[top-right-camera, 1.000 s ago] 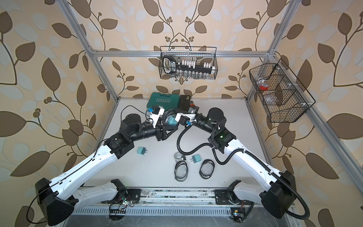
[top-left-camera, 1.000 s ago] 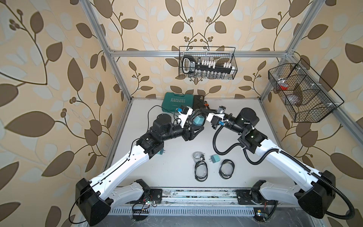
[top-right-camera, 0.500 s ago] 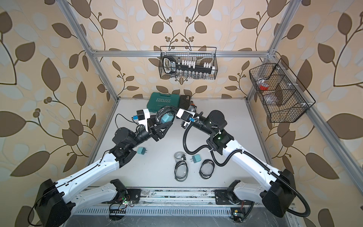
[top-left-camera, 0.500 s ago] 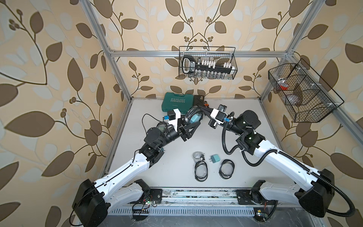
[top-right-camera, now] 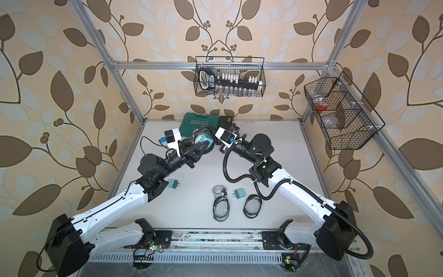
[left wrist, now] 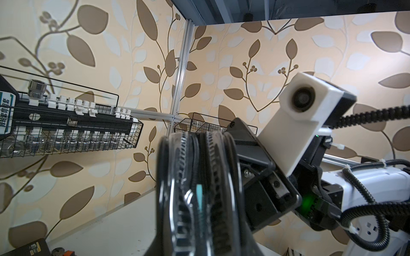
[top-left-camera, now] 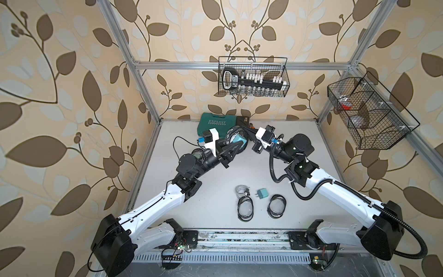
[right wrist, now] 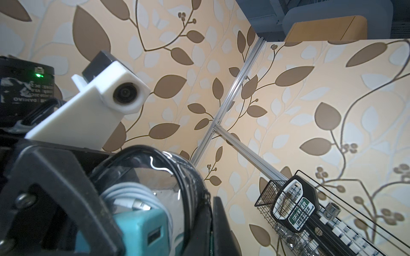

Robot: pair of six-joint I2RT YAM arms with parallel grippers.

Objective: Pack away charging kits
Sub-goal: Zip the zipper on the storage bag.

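the left arm (top-left-camera: 153, 206) rises from the front of the table (top-left-camera: 215, 177), elbow bent, forearm angled up toward the back; its left gripper (top-left-camera: 236, 148) shows narrowed jaws flanking a clear pouch (top-left-camera: 231, 135) held above the table before the green tool case (top-left-camera: 212, 122); whether those fingers press the pouch cannot be told; inside the pouch sit a teal adapter (top-left-camera: 240, 144) and a coiled white cable (right wrist: 124, 195); opposite, the right arm (top-left-camera: 340, 199) reaches in with its wrist roughly level, and the right gripper (top-left-camera: 249, 137) is closed on the pouch's zip rim; a second adapter (top-right-camera: 173, 184) shows in a top view beside the left arm's wrist; toward the front lie a grey cable coil (top-left-camera: 241, 190), a flat pouch (top-left-camera: 245, 211), a third adapter (top-left-camera: 263, 193) and a second flat pouch (top-left-camera: 277, 206); the grippers cover part of the tool case and most of a black flat case (top-left-camera: 243, 119); the left wrist view sees the clear pouch edge-on and blurred.
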